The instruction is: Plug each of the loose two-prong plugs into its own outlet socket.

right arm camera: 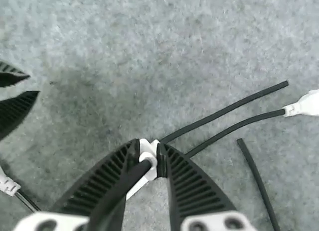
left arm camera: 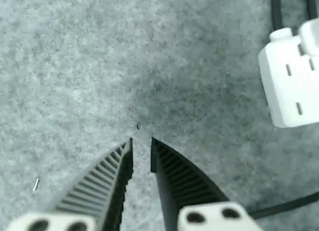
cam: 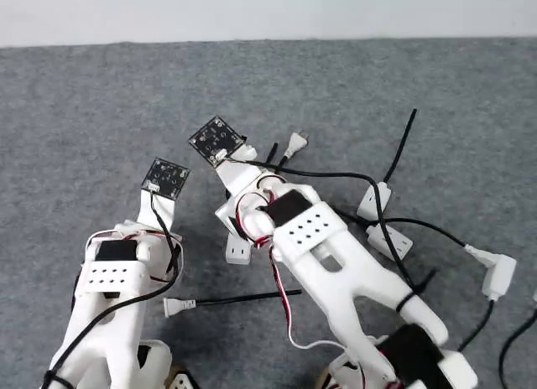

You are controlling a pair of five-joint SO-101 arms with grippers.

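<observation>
My right gripper (right arm camera: 148,144) is shut on a white two-prong plug (right arm camera: 147,166) with a black cord, just above the grey carpet; in the high view this plug (cam: 244,153) sits at mid-table. A second loose plug (right arm camera: 305,104) lies a little beyond it, also seen as the plug (cam: 295,142). My left gripper (left arm camera: 141,140) hovers low over bare carpet, its fingers almost together with nothing between them. A white outlet socket (left arm camera: 291,81) lies off to its side, seen under the right arm as the socket (cam: 237,248).
Another white plug (cam: 176,306) on a black cord lies between the two arm bases. Two more sockets (cam: 373,202) (cam: 388,241) and an angled plug (cam: 497,273) lie to the right among black cords. The left gripper's black fingers (right arm camera: 15,99) show in the right wrist view.
</observation>
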